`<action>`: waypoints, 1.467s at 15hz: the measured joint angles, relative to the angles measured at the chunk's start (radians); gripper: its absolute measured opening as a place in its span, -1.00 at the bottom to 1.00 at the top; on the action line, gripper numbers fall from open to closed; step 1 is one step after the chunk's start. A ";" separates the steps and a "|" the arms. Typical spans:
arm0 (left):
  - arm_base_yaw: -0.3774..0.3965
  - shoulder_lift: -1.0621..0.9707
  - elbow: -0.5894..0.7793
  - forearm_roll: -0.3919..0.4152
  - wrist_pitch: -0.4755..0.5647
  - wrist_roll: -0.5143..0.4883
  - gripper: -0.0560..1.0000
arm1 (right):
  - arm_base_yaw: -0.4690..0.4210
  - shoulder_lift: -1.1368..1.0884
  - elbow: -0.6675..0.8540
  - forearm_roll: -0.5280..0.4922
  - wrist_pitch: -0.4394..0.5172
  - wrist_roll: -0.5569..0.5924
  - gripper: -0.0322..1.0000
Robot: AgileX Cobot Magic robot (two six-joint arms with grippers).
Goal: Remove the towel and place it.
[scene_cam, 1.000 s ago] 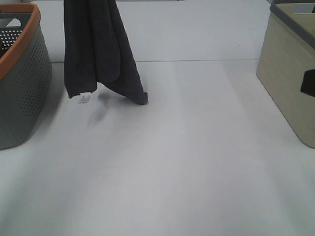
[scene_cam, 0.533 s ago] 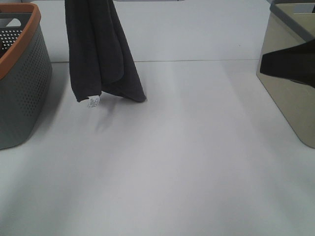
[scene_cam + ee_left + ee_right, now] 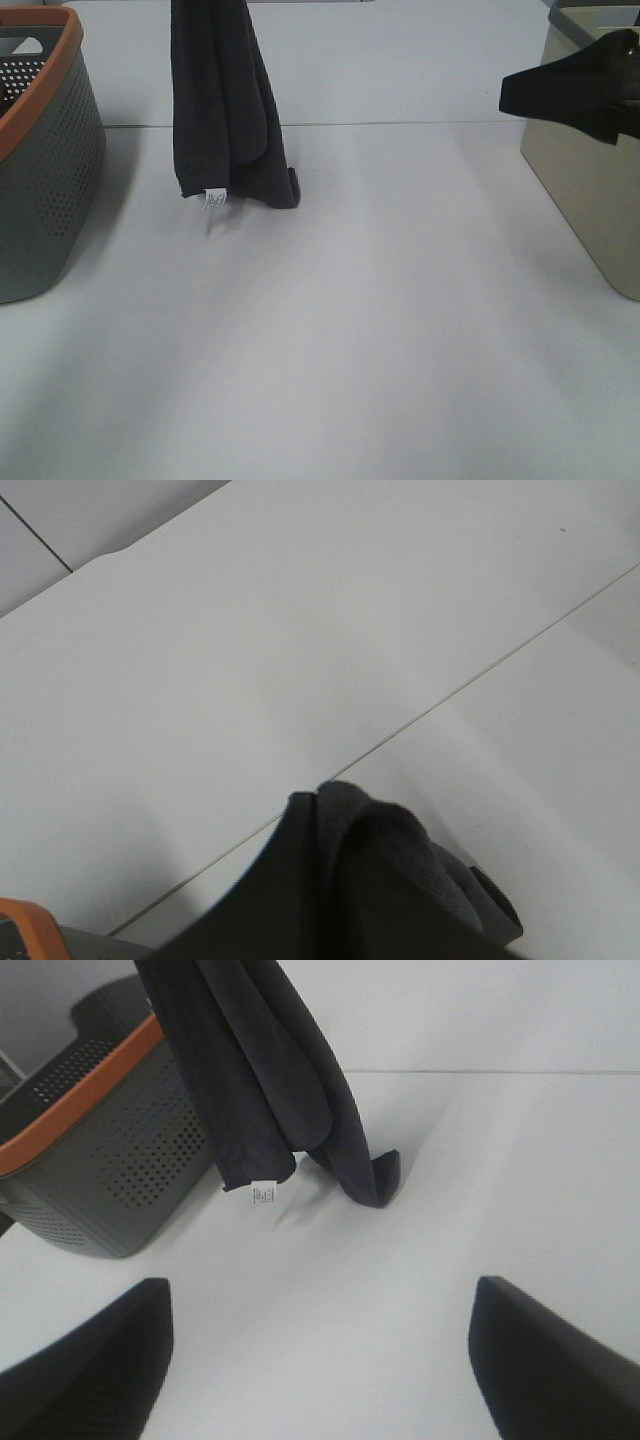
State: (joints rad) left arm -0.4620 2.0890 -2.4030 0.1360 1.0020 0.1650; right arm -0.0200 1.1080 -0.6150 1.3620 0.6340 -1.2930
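On the white bench (image 3: 350, 380), your right hand (image 3: 320, 1360) reaches in from the right, crossing the top of the beige bin (image 3: 585, 190) in the high view. Its two dark fingers (image 3: 90, 1370) are spread wide apart with nothing between them. Farther back, the towel (image 3: 225, 110) hangs with its long axis vertical, gathered into a narrow folded column pointing straight down. Its lowest corner curls where it appears to meet the bench, and the white tag (image 3: 214, 198) dangles from the other low corner. It hangs just right of the grey, orange-rimmed basket (image 3: 45, 170), apart from it. Your left hand (image 3: 320, 910), above the high view's frame, is clamped on the towel's bunched top.
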 joint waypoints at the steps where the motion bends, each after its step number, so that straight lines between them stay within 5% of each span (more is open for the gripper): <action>1: -0.014 0.006 0.000 0.002 -0.012 -0.004 -0.89 | 0.053 0.027 0.000 -0.004 -0.061 -0.001 0.61; 2: -0.037 0.013 0.000 0.002 -0.047 -0.006 -0.89 | 0.224 0.074 0.000 -0.019 -0.235 0.000 0.61; 5: -0.045 0.019 0.000 0.002 -0.056 -0.018 -0.89 | 0.454 0.138 -0.003 0.009 -0.532 0.036 0.61; 9: -0.045 0.040 0.000 0.013 -0.069 -0.021 -0.89 | 0.684 0.297 -0.101 0.082 -0.770 0.120 0.61; 12: -0.045 0.041 0.000 0.023 -0.072 -0.021 -0.89 | 0.760 0.461 -0.211 0.090 -0.807 0.167 0.61; 18: -0.045 0.041 0.000 0.031 -0.085 -0.022 -0.89 | 0.776 0.674 -0.412 0.096 -0.787 0.292 0.56; 22: -0.045 0.041 0.000 0.031 -0.123 -0.022 -0.89 | 0.776 0.832 -0.575 0.096 -0.667 0.396 0.56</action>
State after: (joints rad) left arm -0.5070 2.1300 -2.4030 0.1670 0.8790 0.1430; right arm 0.7560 1.9400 -1.1900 1.4580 -0.0330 -0.8970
